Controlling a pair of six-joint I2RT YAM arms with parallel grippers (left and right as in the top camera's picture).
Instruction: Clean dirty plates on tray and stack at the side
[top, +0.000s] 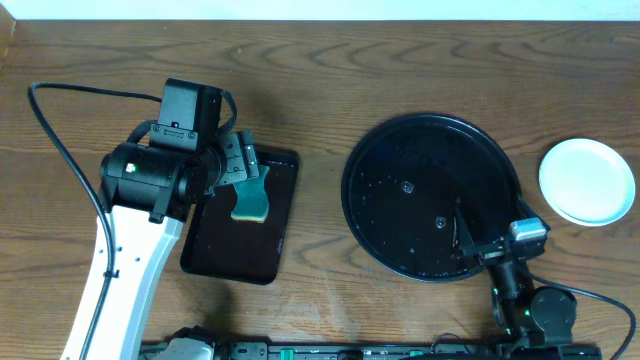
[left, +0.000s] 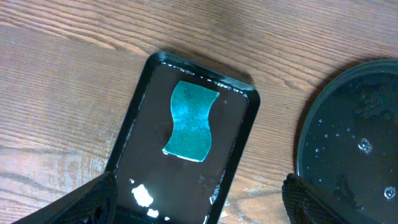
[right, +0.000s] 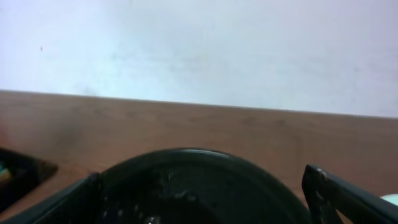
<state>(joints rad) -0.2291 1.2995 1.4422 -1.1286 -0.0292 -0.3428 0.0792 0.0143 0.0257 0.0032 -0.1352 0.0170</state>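
The large round black tray lies right of centre, wet, with no plates on it. A pale mint-white plate rests on the bare wood to the tray's right; I cannot tell whether other plates lie under it. Its edge just shows in the right wrist view. My right gripper is open and empty, well above the tray's near right rim. My left gripper is open and empty above a teal sponge, which also shows in the left wrist view.
The sponge lies in a smaller rectangular black tray left of centre, with white glints of light at its near end. The round tray's edge lies to its right. A black cable runs along the left arm.
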